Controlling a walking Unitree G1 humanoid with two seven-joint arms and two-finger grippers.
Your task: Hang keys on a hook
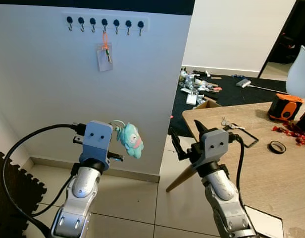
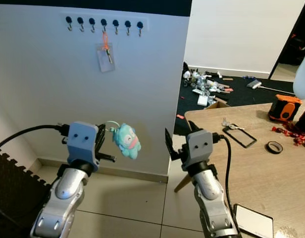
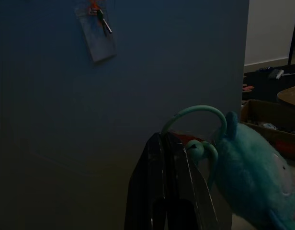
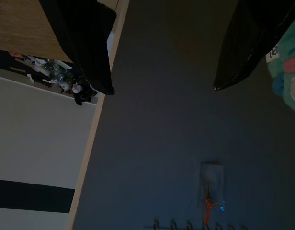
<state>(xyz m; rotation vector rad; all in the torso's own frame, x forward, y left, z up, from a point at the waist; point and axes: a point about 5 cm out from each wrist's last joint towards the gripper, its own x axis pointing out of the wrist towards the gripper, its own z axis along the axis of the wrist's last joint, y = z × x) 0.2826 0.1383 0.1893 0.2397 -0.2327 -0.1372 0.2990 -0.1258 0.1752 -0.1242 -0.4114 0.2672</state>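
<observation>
While a white wall [image 1: 53,99] with a row of seven black-knobbed hooks [image 1: 104,23] is being faced, a turquoise plush keychain [image 1: 130,140] is being held up in front of it by the left claw [image 1: 114,140]. Its two black fingers [image 3: 169,187] are being pressed flat together on the keychain's attachment, with the turquoise loop [image 3: 195,120] arching just above the fingertips and the plush figure hanging just beside them, well below the hooks. One hook in the middle of the row is being occupied by an orange-tagged key with a clear card holder [image 1: 104,56], which is hanging flat against the wall. The right claw [image 1: 188,140] is being held raised near the wall's outer corner, its fingers [image 4: 87,52] spread wide apart with nothing between them. A wooden table [image 1: 271,173] is being seen at the robot's right, where a bunch of keys [image 1: 228,124] with a black rectangular tag [image 1: 245,137], a black ring of tape [image 1: 277,147] and an orange-and-black tool [image 1: 285,107] are lying apart from one another. Scattered clutter [image 1: 199,87] is being shown on a dark mat [image 1: 231,95] further back, beyond the wall's corner. Pale floor tiles [image 1: 137,198] are being seen under both arms.
</observation>
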